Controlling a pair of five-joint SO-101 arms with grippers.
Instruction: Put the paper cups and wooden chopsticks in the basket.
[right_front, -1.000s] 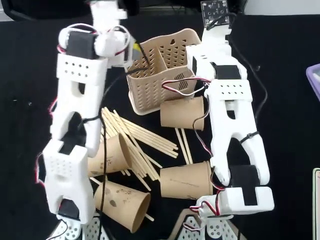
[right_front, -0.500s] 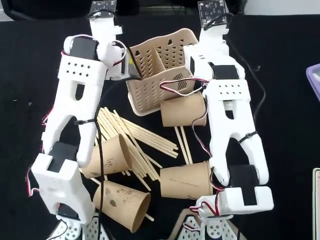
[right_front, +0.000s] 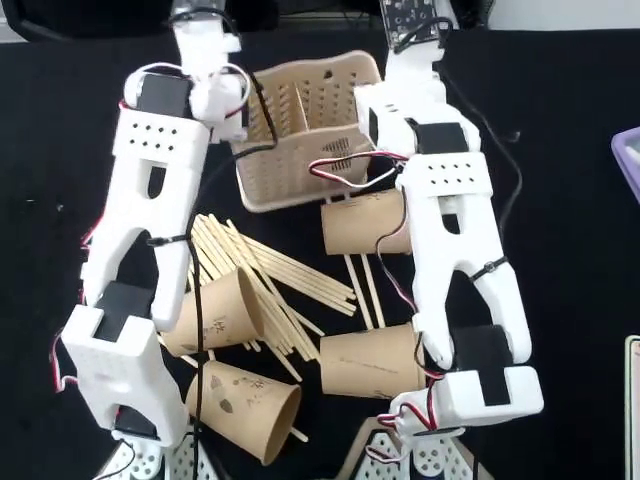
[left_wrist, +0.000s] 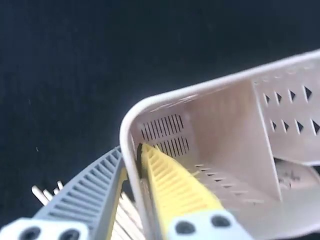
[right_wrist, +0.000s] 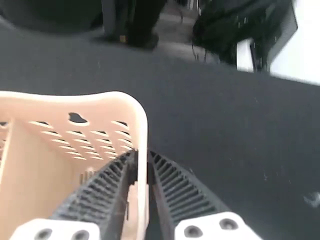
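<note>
Left gripper (left_wrist: 132, 154) and right gripper (right_wrist: 142, 157) each pinch opposite rims of the light, stiff basket (right_front: 290, 178) at far centre; nearer, we judge the paper cups (right_front: 365, 222) crushable and the wooden chopsticks (right_front: 285, 280) slippery, best held mid-body.

Light falls evenly from above on my table (right_front: 560, 200), so my white arms (right_front: 150, 190) come up bright against the black cloth and throw only faint, soft shadows, with no hard glare on the paper cups (right_front: 370, 360). From my left wrist the cloth lies dim while the basket (left_wrist: 220, 115) wall catches the light. From my right wrist a pale patch of the room behind glares bright.
</note>
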